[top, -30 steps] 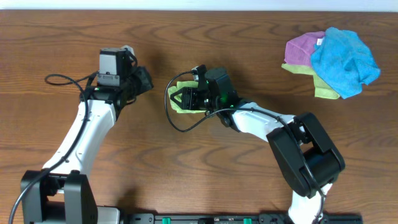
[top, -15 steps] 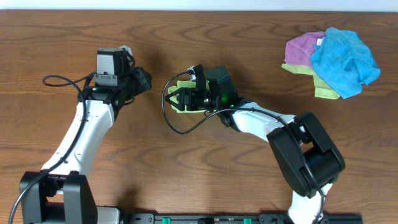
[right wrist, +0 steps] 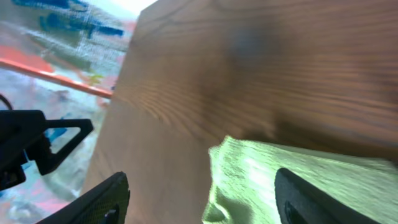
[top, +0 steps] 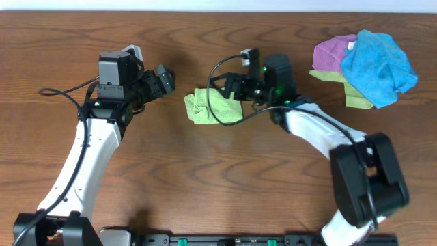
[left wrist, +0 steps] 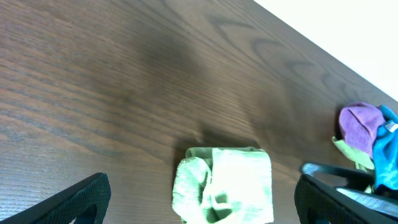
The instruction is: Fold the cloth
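Observation:
A small lime-green cloth (top: 213,108) lies folded in a rough rectangle on the brown wooden table (top: 205,171), with a bunched fold at its left end. My left gripper (top: 166,80) hovers to the cloth's left, apart from it, jaws wide open and empty. In the left wrist view the cloth (left wrist: 224,186) shows between the spread fingers of that gripper (left wrist: 202,200). My right gripper (top: 231,89) is open just above the cloth's far right edge, holding nothing. In the right wrist view the cloth (right wrist: 261,168) lies below the open right gripper (right wrist: 208,200).
A heap of other cloths (top: 363,65), blue, purple and green, sits at the table's far right. The same heap (left wrist: 367,134) shows at the right edge of the left wrist view. Cables loop from both arms above the table.
My left gripper has gone from shut to wide open. The right arm has drawn back to the right off the cloth while opening, leaving the folded cloth uncovered on the table.

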Controlling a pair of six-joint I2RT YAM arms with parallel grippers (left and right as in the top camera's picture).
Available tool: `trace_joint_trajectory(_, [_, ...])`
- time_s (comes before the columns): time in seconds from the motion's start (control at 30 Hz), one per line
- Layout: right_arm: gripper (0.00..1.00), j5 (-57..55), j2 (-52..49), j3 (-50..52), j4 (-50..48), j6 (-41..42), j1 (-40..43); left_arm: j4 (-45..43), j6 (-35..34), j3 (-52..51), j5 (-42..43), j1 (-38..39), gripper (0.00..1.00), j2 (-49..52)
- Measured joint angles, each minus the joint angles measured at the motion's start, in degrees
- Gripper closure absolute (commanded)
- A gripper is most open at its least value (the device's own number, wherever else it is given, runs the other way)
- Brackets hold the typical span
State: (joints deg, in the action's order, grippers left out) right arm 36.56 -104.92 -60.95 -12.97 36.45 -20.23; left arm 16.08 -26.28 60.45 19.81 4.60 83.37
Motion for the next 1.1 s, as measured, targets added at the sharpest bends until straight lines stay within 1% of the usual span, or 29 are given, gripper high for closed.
trace_joint_trajectory(0.3, [0.19,-3.69,12.5,-0.2,20.0,-10.16,4.5,0.31,-0.02,0.0,4.26,0.0,0.04,-0.02])
trace_joint_trajectory(0.47, [0.19,-4.15,15.04,-0.24,25.55,-13.16,4.22,1.77,-0.02,0.0,4.87,0.0,0.05,-0.02])
trace_joint_trajectory(0.6, [0.19,-4.46,12.0,-0.24,23.52,-14.08,1.4,2.25,-0.02,0.0,5.55,0.0,0.04,-0.02])
trace_joint_trajectory(0.8, [0.19,-4.44,2.99,-0.26,14.71,-12.52,-5.57,2.6,0.0,0.0,6.45,-0.02,0.04,-0.02])
trace_joint_trajectory(0.97, [0.19,-4.44,-2.6,-0.26,11.69,-10.73,-8.04,2.64,-0.02,0.0,6.82,-0.61,0.04,-1.14])
trace_joint_trajectory(1.1, [0.2,-4.42,-5.31,-0.26,9.64,-9.73,-9.18,2.62,-0.02,0.0,6.86,-2.82,0.04,-3.28])
